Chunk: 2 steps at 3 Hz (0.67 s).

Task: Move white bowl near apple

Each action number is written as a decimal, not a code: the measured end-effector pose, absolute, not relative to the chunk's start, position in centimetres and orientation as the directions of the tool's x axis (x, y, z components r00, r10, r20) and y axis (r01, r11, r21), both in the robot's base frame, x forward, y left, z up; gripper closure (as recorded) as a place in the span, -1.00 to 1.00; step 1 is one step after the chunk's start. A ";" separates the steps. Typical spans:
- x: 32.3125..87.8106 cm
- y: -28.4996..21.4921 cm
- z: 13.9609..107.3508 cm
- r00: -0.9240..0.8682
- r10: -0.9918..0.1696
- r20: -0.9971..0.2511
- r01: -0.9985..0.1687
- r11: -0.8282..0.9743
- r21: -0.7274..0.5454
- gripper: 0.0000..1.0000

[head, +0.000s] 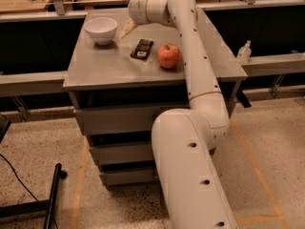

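Note:
The white bowl (101,29) stands upright at the back left corner of the grey cabinet top (105,66). The red-orange apple (168,56) rests right of centre on the same top, well apart from the bowl. My gripper (127,28) hangs at the end of the white arm (190,46), just right of the bowl and a little above the surface. It holds nothing that I can see. The arm passes over the top behind the apple.
A flat black packet (142,48) lies between bowl and apple. A clear bottle (244,52) stands on the ledge to the right. Drawers sit below the top. A black stand leg (52,199) lies on the floor at left.

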State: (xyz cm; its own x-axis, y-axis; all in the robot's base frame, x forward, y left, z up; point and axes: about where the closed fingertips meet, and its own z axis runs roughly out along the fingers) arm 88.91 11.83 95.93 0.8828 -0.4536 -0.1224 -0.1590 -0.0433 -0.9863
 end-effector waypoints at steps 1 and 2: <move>88.9 12.6 96.0 0.882 -0.467 -0.055 -0.126 -0.122 -0.984 -1.00; 89.5 12.8 96.0 0.869 -0.495 0.004 -0.094 -0.173 -0.980 -1.00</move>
State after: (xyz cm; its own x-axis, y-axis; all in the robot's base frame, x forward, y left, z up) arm 89.54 12.78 95.96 0.8690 -0.4949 0.0043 -0.0936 -0.1729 -0.9805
